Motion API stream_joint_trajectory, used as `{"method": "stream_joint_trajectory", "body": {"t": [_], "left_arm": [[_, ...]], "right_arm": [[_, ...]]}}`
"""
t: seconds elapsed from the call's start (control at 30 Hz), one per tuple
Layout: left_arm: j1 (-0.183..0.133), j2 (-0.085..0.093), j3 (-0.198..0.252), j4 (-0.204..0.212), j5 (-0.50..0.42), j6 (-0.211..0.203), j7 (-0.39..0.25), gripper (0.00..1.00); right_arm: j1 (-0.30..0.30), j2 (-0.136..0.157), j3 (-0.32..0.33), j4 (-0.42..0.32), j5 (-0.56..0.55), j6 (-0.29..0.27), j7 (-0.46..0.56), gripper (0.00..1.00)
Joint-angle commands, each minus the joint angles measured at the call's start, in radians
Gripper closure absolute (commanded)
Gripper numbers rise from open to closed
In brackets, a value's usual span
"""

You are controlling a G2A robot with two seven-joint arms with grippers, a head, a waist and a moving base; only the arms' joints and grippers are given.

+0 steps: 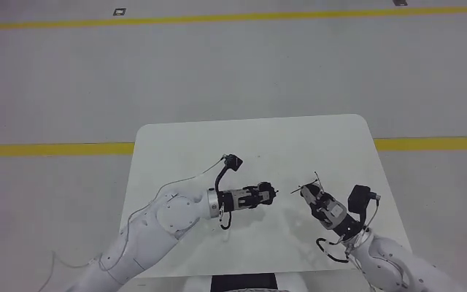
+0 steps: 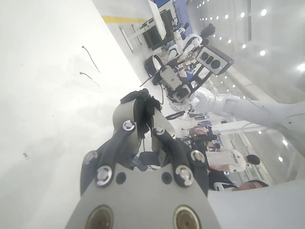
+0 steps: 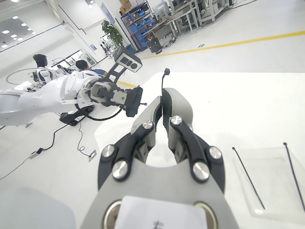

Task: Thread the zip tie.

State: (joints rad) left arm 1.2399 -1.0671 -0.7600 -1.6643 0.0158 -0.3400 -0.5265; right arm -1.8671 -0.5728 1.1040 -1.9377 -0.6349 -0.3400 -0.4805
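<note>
Left end effector [image 1: 270,194] hangs over the table [image 1: 190,153] with its fingers pressed together and aimed across at the other arm. A short dark tip pokes past the pads, but I can't tell if it grips anything. A small gap of open air lies between the two. Right end effector [image 1: 309,192] is clamped tight on the zip tie [image 3: 163,85], pinching the strap so the head [image 3: 166,71] stands free above the fingers. I judge that keeps the slot exposed for threading. The tail [image 2: 149,80] juts out toward the left arm, within its reach. Both are held off the table, which I take as giving the strap room to bend. Two spare ties [image 3: 247,177] lie in a clear tray [image 3: 266,165] on the table, apart from the work. The likeliest hindrance is the fingers crowding that small head.
</note>
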Motion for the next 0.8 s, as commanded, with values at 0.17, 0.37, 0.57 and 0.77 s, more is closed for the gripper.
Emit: {"method": "stream_joint_trajectory", "body": {"t": [0.17, 0.37, 0.57, 0.77], "left_arm": [[0.0, -0.004, 0.007, 0.009, -0.033, 0.0, -0.001, 1.0], [0.0, -0.004, 0.007, 0.009, -0.033, 0.0, -0.001, 1.0], [0.0, -0.004, 0.007, 0.009, -0.033, 0.0, -0.001, 1.0], [0.0, -0.004, 0.007, 0.009, -0.033, 0.0, -0.001, 1.0]], "right_arm": [[0.021, 0.018, -0.039, 0.0, 0.003, 0.0, -0.021, 1.0], [0.021, 0.018, -0.039, 0.0, 0.003, 0.0, -0.021, 1.0], [0.039, -0.001, -0.055, -0.013, -0.023, 0.0, -0.072, 1.0], [0.064, -0.022, -0.096, 0.006, -0.054, 0.0, -0.078, 1.0]]}}
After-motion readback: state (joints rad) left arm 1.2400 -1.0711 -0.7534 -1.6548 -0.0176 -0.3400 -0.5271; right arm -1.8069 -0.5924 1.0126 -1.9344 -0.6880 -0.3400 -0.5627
